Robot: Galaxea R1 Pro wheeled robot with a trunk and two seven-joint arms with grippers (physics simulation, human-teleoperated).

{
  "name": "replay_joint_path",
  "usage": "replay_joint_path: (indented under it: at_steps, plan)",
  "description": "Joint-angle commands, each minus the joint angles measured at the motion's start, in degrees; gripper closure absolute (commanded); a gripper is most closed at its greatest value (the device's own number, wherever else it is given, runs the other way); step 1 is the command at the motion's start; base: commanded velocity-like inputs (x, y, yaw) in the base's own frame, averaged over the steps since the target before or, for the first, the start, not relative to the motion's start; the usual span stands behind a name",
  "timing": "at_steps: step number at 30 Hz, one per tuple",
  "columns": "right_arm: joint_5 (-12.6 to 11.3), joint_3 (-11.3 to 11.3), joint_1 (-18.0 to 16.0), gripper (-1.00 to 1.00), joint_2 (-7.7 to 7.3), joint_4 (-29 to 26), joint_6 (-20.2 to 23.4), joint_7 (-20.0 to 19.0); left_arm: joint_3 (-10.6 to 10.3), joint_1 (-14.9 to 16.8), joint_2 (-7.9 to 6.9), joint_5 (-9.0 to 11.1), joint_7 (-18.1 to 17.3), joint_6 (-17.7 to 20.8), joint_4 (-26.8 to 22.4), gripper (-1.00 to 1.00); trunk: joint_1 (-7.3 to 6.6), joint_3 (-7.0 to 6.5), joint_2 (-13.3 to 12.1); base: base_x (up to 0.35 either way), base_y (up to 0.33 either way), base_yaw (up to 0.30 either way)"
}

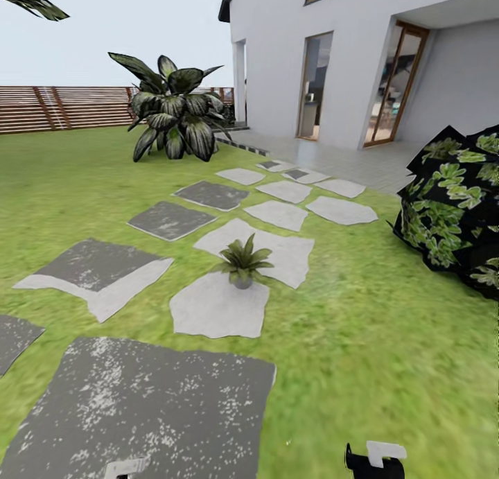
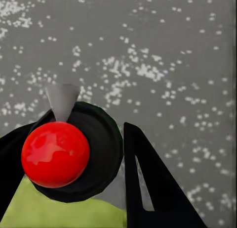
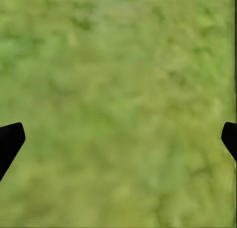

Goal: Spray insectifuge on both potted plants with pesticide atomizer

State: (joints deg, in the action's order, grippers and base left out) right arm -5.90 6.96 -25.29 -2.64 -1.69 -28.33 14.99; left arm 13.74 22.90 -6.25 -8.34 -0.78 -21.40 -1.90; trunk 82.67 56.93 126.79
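1. The lawn point(image 1: 388, 368) spreads green across the garden, running back to a brown slatted fence point(image 1: 62, 108) on the left and a white house point(image 1: 360, 56) with glazed doors on the right.
2. A huge dark bush point(image 1: 454, 208) with bright green leaf patches bulks at the right edge of the head view, and a tall dark white-streaked leafy plant point(image 1: 173, 111) stands on the grass in front of the fence.
3. Grey stepping stones point(image 1: 138, 403) lie flat in the grass, the nearest a large dark speckled slab at the bottom of the head view; paler ones trail away toward the house.
4. One potted plant point(image 1: 243, 260), a small rosette of pointed green leaves in a low grey pot, stands upright on a pale stone in the middle of the path, well apart from both arms.
5. The left tool point(image 2: 74, 154) is closed around the pesticide atomizer point(image 2: 56, 154): in the left wrist view its dark fingers point(image 2: 153, 188) sit on either side of the bottle's round dark top, with the red spot facing the camera and the pale nozzle pointing out over the speckled grey stone and a strip of grass.
6. The right tool point(image 3: 118, 134) is spread wide, its two black fingertips point(image 3: 10, 139) showing at opposite edges of the right wrist view with nothing between them, above blurred green lawn.
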Motion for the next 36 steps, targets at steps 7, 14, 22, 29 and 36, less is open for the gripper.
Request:
replay_joint_path:
  at_steps: [7, 14, 22, 29, 36]
  plan:
    - [-0.6, 0.5, 0.0, -1.00, 0.03, 0.0, -0.1, 0.0, 0.5, 0.0, -0.01, -0.5, -0.1, -0.2, 0.1, 1.00, 0.01, 0.05, 0.0, 0.170, -0.292, 0.125]
    - [-0.6, 0.5, 0.0, -1.00, 0.09, 0.0, -0.1, 0.0, 0.5, 0.0, -0.04, -0.5, -0.1, -0.2, 0.1, 1.00, 0.01, 0.05, 0.0, 0.173, -0.292, 0.271]
    - [-0.6, 0.5, 0.0, -1.00, 0.09, 0.0, -0.1, 0.0, 0.5, 0.0, -0.07, -0.5, -0.1, -0.2, 0.1, 1.00, 0.01, 0.05, 0.0, 0.174, -0.292, 0.277]
    - [-0.6, 0.5, 0.0, -1.00, 0.09, 0.0, -0.1, 0.0, 0.5, 0.0, -0.06, -0.5, -0.1, -0.2, 0.1, 1.00, 0.01, 0.05, 0.0, 0.174, -0.292, 0.094]
    - [-0.6, 0.5, 0.0, -1.00, 0.09, 0.0, -0.1, 0.0, 0.5, 0.0, 0.00, -0.5, -0.1, -0.2, 0.1, 1.00, 0.01, 0.05, 0.0, 0.174, -0.292, 0.002]
